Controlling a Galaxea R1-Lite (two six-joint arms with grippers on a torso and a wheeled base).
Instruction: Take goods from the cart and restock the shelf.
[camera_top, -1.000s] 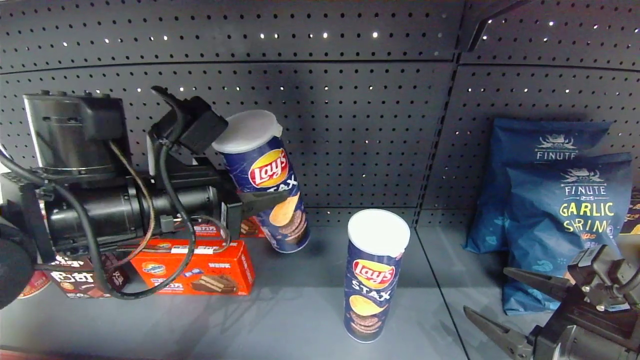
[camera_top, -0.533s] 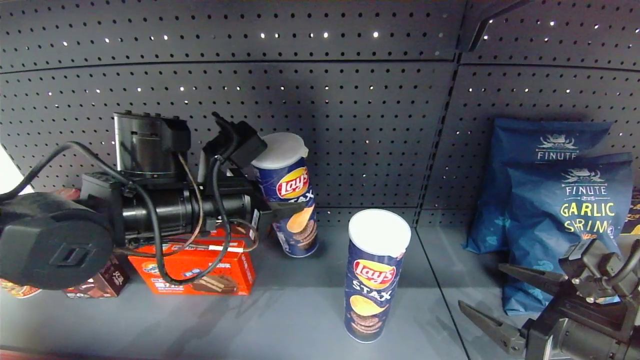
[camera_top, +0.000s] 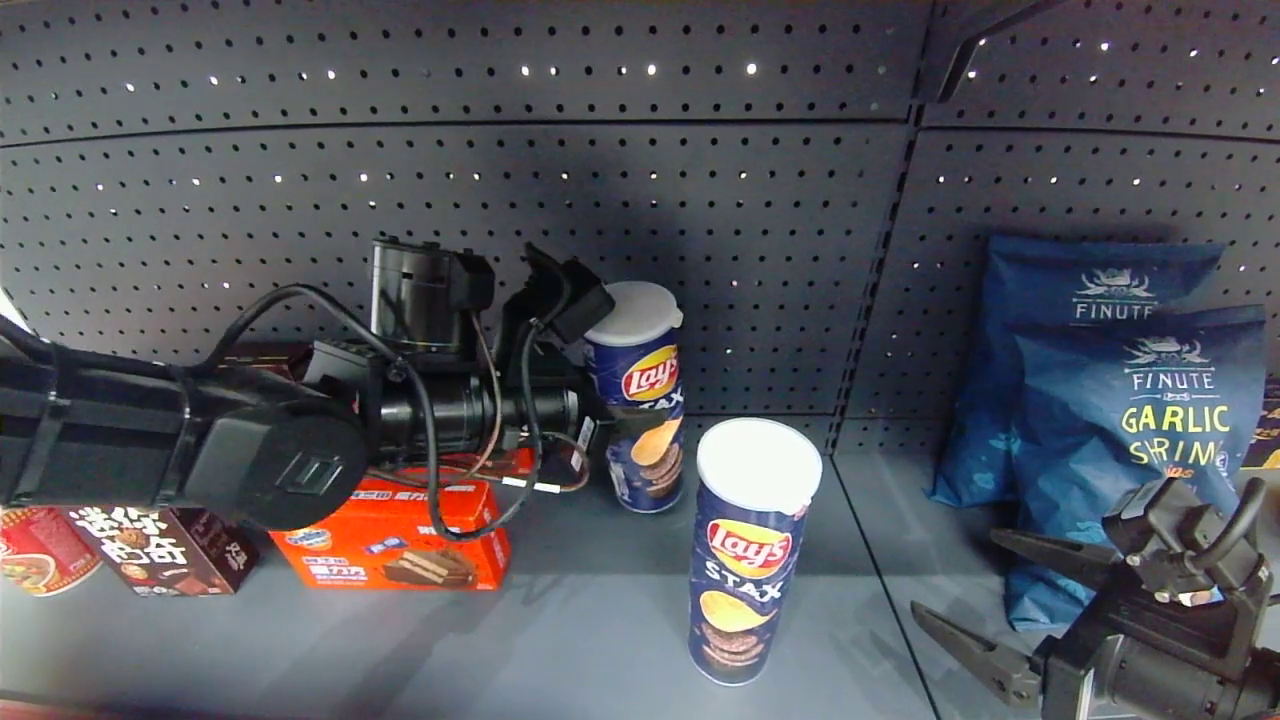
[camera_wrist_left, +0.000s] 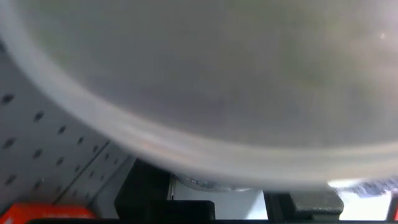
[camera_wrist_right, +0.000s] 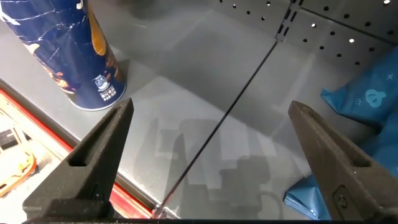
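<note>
My left gripper is shut on a dark blue chip can with a white lid, holding it nearly upright at the back of the grey shelf, just behind a second chip can that stands near the front. The held can's lid is pressed close to the left wrist camera. My right gripper is open at the lower right, fingers spread, with nothing between them. In the right wrist view the gripper sits above the shelf floor, beside the standing can.
An orange biscuit box and a brown box lie on the shelf's left. Blue snack bags lean on the pegboard at the right. A vertical divider seam splits the shelf floor. The shelf's front edge is red.
My left arm has carried the can to the right and deeper into the shelf, and the can went from tilted to nearly upright. The right gripper shifted slightly.
</note>
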